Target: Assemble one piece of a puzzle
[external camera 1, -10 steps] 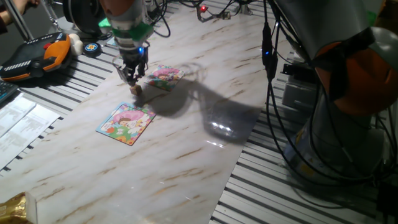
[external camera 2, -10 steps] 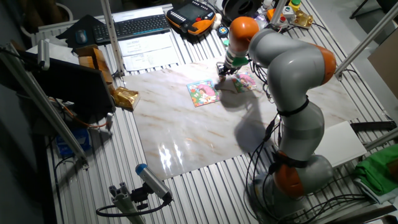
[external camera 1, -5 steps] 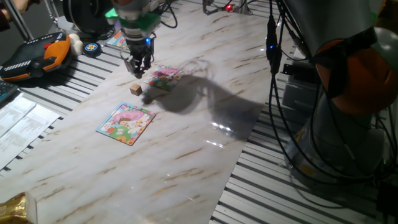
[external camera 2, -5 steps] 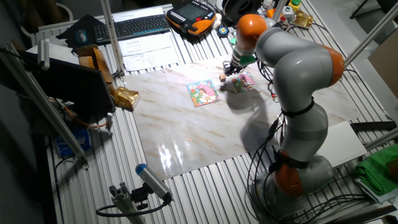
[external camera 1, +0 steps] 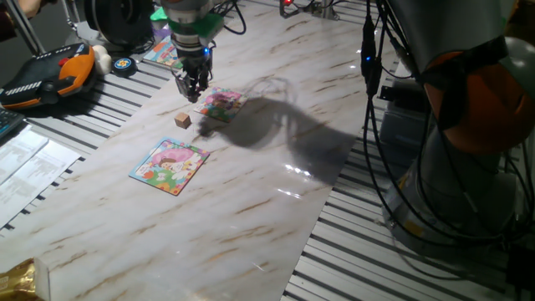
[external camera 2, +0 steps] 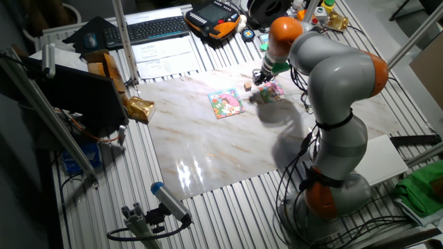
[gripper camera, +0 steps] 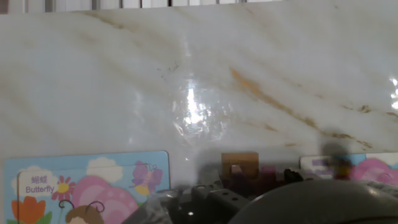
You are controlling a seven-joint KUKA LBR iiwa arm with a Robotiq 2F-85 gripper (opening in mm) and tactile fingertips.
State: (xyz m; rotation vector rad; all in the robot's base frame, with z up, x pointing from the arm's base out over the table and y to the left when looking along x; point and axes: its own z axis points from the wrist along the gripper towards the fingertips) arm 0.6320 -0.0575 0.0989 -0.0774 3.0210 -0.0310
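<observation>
My gripper (external camera 1: 194, 90) hangs just above the near-left edge of the puzzle (external camera 1: 221, 104), a mostly pink square picture flat on the marble table. In the other fixed view the gripper (external camera 2: 259, 78) stands at the same edge of the puzzle (external camera 2: 272, 90). In the hand view the dark fingertips (gripper camera: 249, 183) are close together with the small purplish-pink piece (gripper camera: 239, 176) between them. A corner of the puzzle (gripper camera: 367, 168) shows at the lower right there.
A small tan cube (external camera 1: 182, 120) lies left of the puzzle and also shows in the hand view (gripper camera: 239, 162). A blue-edged butterfly puzzle (external camera 1: 170, 165) lies nearer the front. A multicoloured puzzle (external camera 1: 159, 52), an orange pendant (external camera 1: 50, 71) and cables sit at the table's far left.
My gripper has risen from beside the tan cube and moved back and right, up to the pink puzzle's edge. The cube and both puzzles have stayed put.
</observation>
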